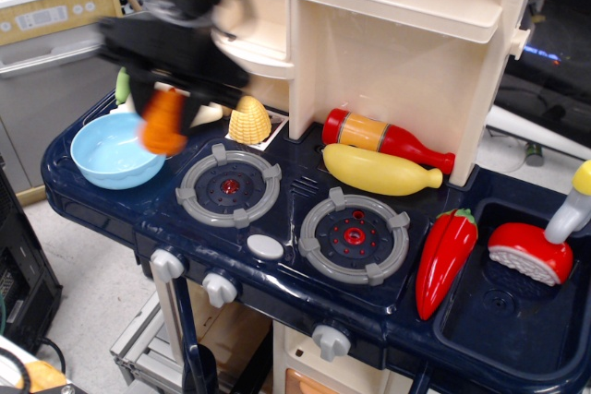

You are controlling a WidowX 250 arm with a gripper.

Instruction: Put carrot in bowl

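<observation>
The carrot [164, 124] hangs in the air over the right rim of the bowl [113, 154], clamped in the blurred black gripper [166, 99]. The bowl sits at the stove's left front corner, close to the counter edge, and looks empty. Corn [249, 120] stands just right of the gripper; the left burner [228, 185] lies bare beside the bowl.
</observation>
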